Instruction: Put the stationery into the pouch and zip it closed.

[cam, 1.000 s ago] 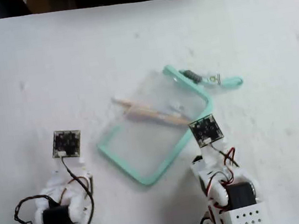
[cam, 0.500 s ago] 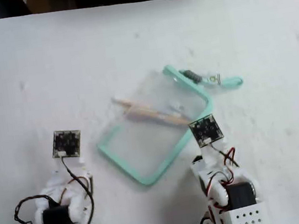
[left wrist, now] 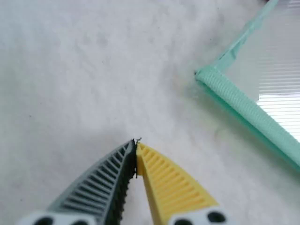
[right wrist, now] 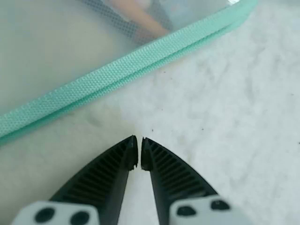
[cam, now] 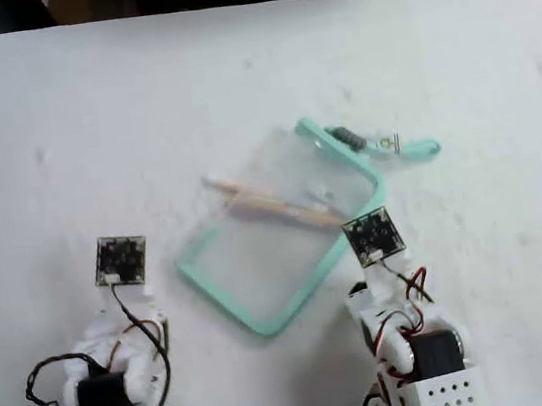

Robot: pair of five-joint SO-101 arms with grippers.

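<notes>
A clear pouch (cam: 277, 230) with a mint-green border lies mid-table, tilted, with a zipper pull and green strap (cam: 396, 147) at its far right corner. A wooden pencil (cam: 269, 203) lies inside it, seen through the plastic. My left gripper (left wrist: 136, 146) is shut over bare table, a short way from the pouch's near left corner (left wrist: 212, 77). My right gripper (right wrist: 139, 151) is shut with nothing in it, just off the pouch's green edge (right wrist: 126, 70); the pencil's tip (right wrist: 140, 16) shows through the pouch beyond.
Both arms (cam: 108, 372) (cam: 410, 330) sit folded near the table's front edge. The white table (cam: 87, 118) stretches wide on the left and far side. Dark floor lies past the far edge.
</notes>
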